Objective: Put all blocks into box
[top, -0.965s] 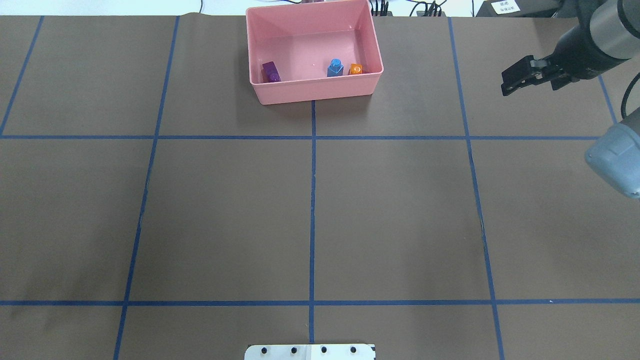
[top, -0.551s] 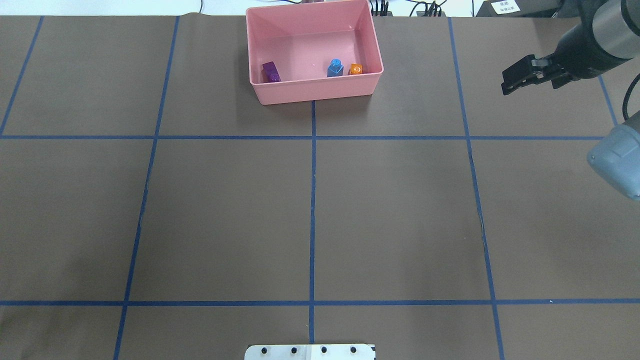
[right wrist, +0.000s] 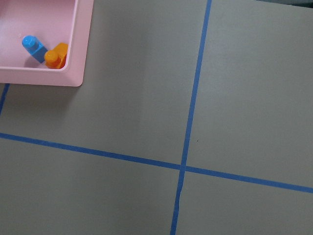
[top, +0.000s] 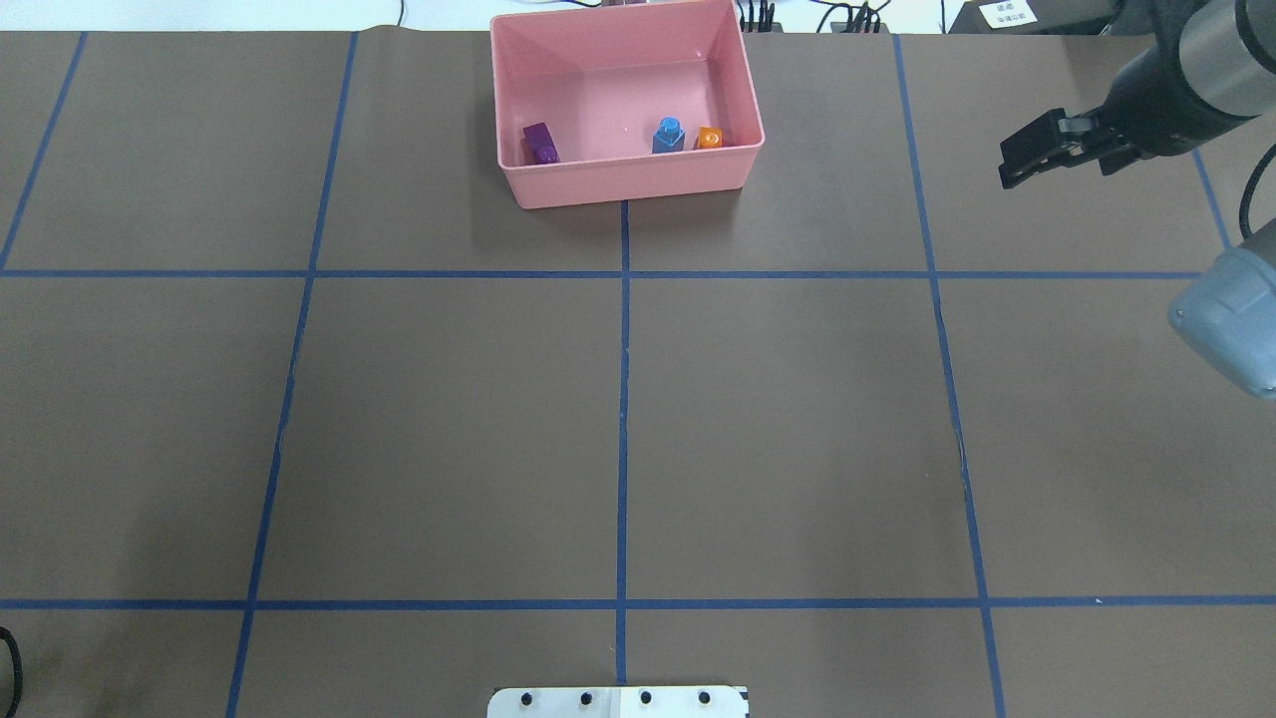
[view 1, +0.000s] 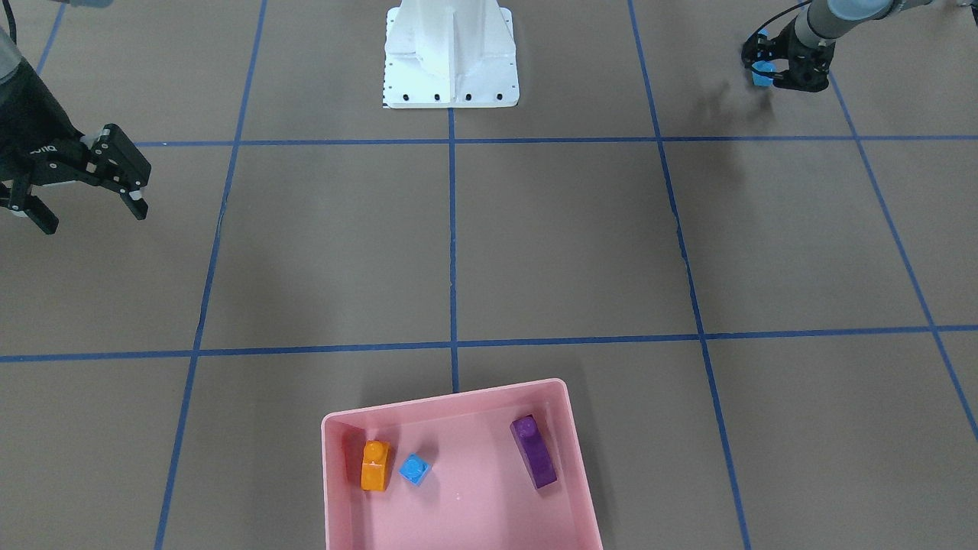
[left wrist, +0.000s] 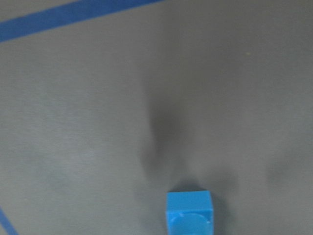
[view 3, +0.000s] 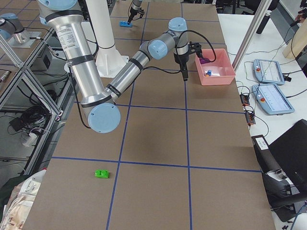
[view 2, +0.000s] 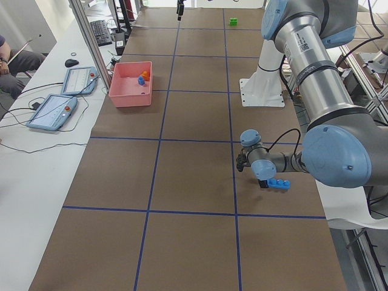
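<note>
Overhead, a cable (top: 8,663) has entered lower left. Left gripper (view 1: 768,72) sits at the long blue brick (view 2: 280,182), clamping unclear; right gripper (view 1: 93,218) spread. Centre jaws before lifting.

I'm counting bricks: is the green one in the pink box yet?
No, the green brick lies on the brown table, far from the pink box.

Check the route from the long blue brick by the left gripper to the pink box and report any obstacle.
Nothing visible blocks it. Between the long blue brick and the pink box lies only bare taped table. The white robot base stands aside from that line, and the right gripper hovers well clear.
</note>
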Controlling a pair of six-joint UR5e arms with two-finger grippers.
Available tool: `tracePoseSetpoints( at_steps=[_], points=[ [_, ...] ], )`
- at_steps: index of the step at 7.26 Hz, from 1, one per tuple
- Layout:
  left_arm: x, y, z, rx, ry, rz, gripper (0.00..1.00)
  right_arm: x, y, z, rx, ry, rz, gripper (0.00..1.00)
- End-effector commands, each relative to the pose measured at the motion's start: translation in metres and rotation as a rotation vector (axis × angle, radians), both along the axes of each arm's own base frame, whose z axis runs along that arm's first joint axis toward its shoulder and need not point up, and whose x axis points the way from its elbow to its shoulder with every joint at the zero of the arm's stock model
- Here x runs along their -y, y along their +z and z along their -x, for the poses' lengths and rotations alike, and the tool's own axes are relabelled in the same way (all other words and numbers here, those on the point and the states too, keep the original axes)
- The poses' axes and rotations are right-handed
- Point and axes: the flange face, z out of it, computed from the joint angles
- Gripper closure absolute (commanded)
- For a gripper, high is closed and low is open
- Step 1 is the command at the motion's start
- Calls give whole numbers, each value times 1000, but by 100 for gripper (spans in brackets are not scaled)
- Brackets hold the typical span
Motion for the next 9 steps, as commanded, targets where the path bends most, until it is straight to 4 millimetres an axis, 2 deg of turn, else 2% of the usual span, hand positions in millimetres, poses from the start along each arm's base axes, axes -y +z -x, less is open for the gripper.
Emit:
tracePoseSetpoints(
  at_steps=[1, 2, 3, 4, 5, 6, 9],
  points=[
    [-4, 12, 0, 19, 10, 8, 15, 2, 1, 2, -6, -10, -7, 1],
    [-5, 12, -1, 18, 13, 8, 20, 2, 0, 2, -5, -10, -8, 1],
    [-6, 14, -1, 21, 19, 8, 22, 3, 0, 2, -6, -9, -8, 1],
    [-6, 14, -1, 21, 19, 8, 30, 3, -2, 3, -5, -10, -11, 1],
    [-6, 14, -1, 21, 19, 8, 44, 3, -3, 4, -4, -10, -12, 1],
    [-6, 13, -2, 20, 19, 8, 47, 3, -3, 4, -4, -10, -13, 1],
    [-6, 13, -2, 20, 19, 8, 47, 3, -3, 4, -4, -10, -13, 1]
  ],
)
